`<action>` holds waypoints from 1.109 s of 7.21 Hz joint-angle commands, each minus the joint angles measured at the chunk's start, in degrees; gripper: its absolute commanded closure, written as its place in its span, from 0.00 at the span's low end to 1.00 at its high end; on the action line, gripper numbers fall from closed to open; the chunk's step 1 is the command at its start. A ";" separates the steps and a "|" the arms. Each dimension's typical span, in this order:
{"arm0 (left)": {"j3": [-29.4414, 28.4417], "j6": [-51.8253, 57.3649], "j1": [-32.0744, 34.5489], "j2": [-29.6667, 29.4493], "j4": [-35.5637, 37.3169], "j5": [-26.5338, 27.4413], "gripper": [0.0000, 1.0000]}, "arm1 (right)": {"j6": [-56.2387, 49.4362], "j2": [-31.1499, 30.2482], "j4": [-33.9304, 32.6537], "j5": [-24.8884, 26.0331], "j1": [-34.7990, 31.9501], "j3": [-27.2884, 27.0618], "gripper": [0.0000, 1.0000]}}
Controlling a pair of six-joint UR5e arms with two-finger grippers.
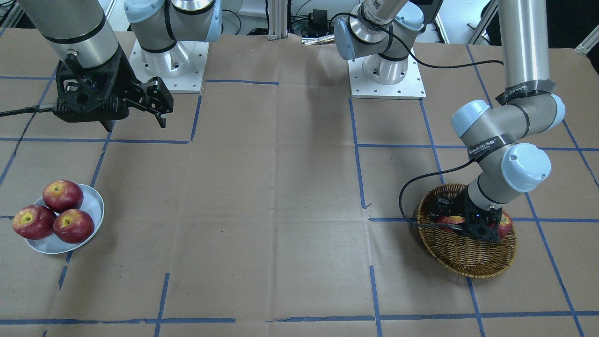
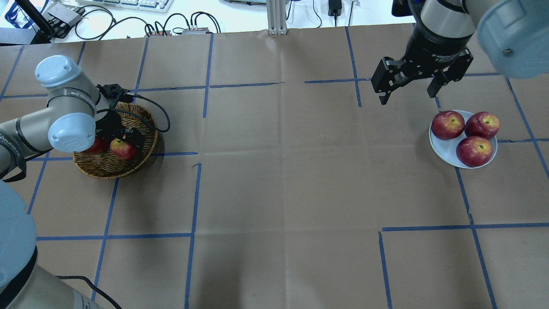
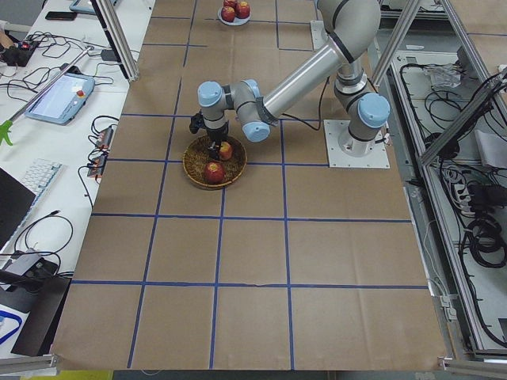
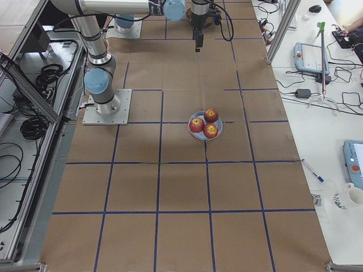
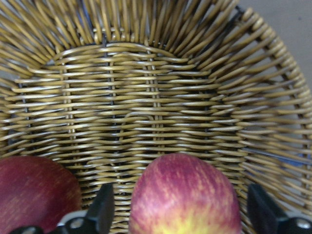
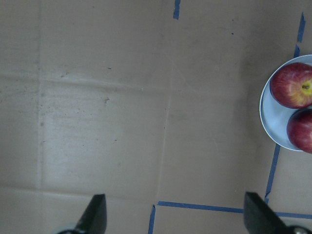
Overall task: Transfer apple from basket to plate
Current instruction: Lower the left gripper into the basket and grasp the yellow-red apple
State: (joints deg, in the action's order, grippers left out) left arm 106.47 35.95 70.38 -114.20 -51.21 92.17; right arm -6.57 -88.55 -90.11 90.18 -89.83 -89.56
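Observation:
The wicker basket point(image 2: 107, 169) sits at the table's left and holds two apples. The striped, paler red apple point(image 2: 123, 149) lies next to a darker red apple point(image 2: 95, 146). My left gripper point(image 2: 124, 139) is down in the basket and open. In the left wrist view its fingers point(image 5: 103, 210) stand on either side of the striped apple point(image 5: 185, 195), with a narrow gap on each side. The pale bluish plate point(image 2: 446, 148) at the right holds three dark-red apples point(image 2: 447, 125). My right gripper point(image 2: 406, 96) hangs open and empty above the table, just behind the plate.
Blue tape lines grid the brown paper tabletop. Both arm bases point(image 1: 387, 70) stand at the table's robot-side edge. The left arm's cable point(image 2: 150, 111) loops over the basket's rim. The plate's edge and two of its apples show in the right wrist view point(image 6: 273, 122).

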 commanded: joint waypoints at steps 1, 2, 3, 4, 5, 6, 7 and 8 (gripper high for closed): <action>0.06 0.17 0.10 -0.84 0.75 0.20 0.25 | -0.02 -0.04 0.02 0.00 0.00 0.00 0.00; 0.06 -0.35 0.19 -0.76 0.76 0.38 0.32 | -0.02 0.04 -0.06 0.00 0.00 0.00 0.00; 0.06 -0.35 0.28 -0.15 0.50 0.64 0.43 | -0.02 0.05 -0.06 0.00 0.00 0.00 0.00; -0.12 -0.44 0.45 0.81 -0.03 0.64 0.44 | -0.02 0.05 -0.06 0.00 0.00 0.00 0.00; -1.08 -0.53 0.72 2.74 -0.47 0.91 0.44 | -0.02 -0.04 -0.06 0.00 0.00 0.00 0.00; -1.26 -1.75 1.59 6.67 -2.39 0.82 0.44 | -0.02 0.04 -0.06 0.00 0.09 0.00 0.00; -1.26 -6.37 3.60 9.50 -4.15 0.38 0.44 | -0.02 0.05 -0.06 0.00 0.09 0.00 0.00; -1.26 -11.81 8.06 10.48 -5.30 0.29 0.44 | -0.02 0.05 0.02 0.00 0.09 0.00 0.00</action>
State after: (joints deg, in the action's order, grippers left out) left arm 105.27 29.98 74.23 -105.97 -54.80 92.67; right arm -6.59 -88.52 -90.16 90.18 -89.75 -89.56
